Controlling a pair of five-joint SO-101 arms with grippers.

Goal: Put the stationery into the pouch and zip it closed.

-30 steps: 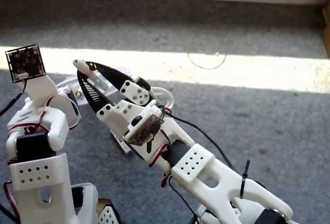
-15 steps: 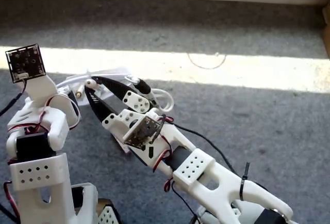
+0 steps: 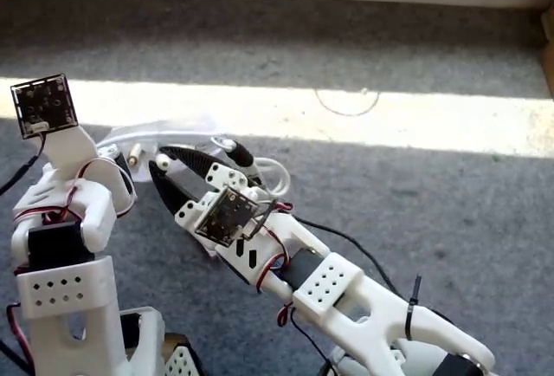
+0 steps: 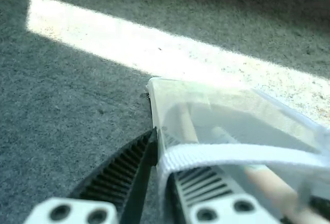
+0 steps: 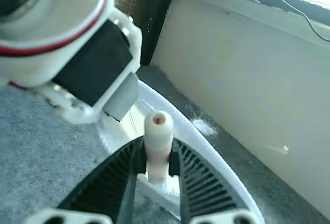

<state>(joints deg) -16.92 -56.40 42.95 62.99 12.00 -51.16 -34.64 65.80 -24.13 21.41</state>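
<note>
We work over a grey carpet crossed by a sunlit band, and at the band's near edge sits the clear pouch. It looks thin, limp and light to us, so it is best held by its stiffer white woven edge, which the left gripper pinches tight. The right gripper is clamped on a white stick whose far end is in the pouch's mouth. The stick seems rigid, smooth and light, and we think it may pivot unless gripped mid-barrel.

A transparent plastic pouch, edged in white woven tape. A cream stationery cylinder with a reddish centre. The right gripper has black ribbed fingers. Speckled grey carpet with a pale sunlit stripe.
</note>
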